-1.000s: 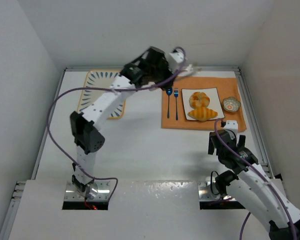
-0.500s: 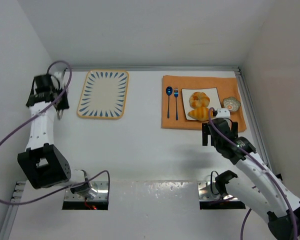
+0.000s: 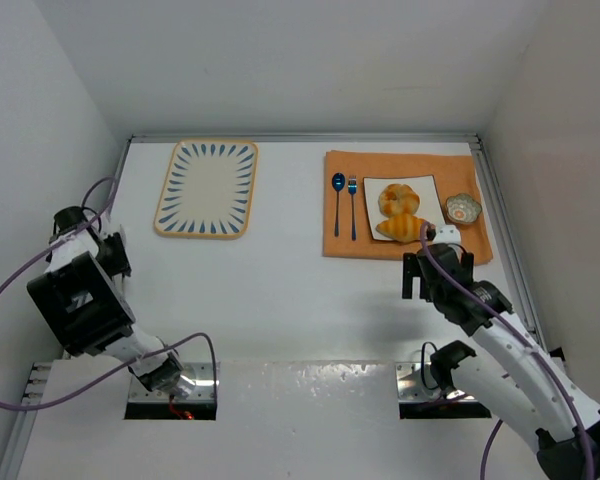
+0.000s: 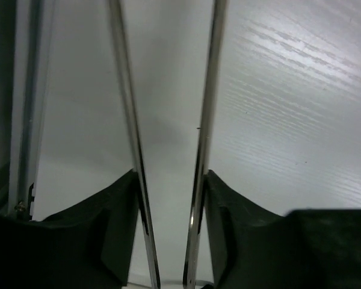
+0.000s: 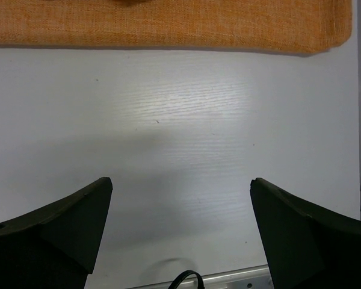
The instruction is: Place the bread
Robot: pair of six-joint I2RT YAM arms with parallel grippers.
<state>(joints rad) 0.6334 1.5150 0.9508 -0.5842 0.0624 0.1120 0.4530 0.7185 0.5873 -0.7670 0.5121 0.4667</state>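
The bread lies on a white square plate on the orange placemat: a round knotted bun behind an oval loaf. My right gripper is open and empty over the table, just in front of the placemat's near edge and close to the loaf. In the right wrist view its gripper shows bare table, with the placemat ahead. My left arm is folded back at the table's left edge. Its gripper is partly open around thin metal tongs.
A blue spoon and fork lie on the placemat left of the plate. A small patterned bowl stands to its right. A rectangular blue-patterned tray sits at the far left. Walls enclose the table.
My left arm has swung from the far middle by the placemat over to the left edge and folded back. My right gripper has moved forward to the placemat's near edge.
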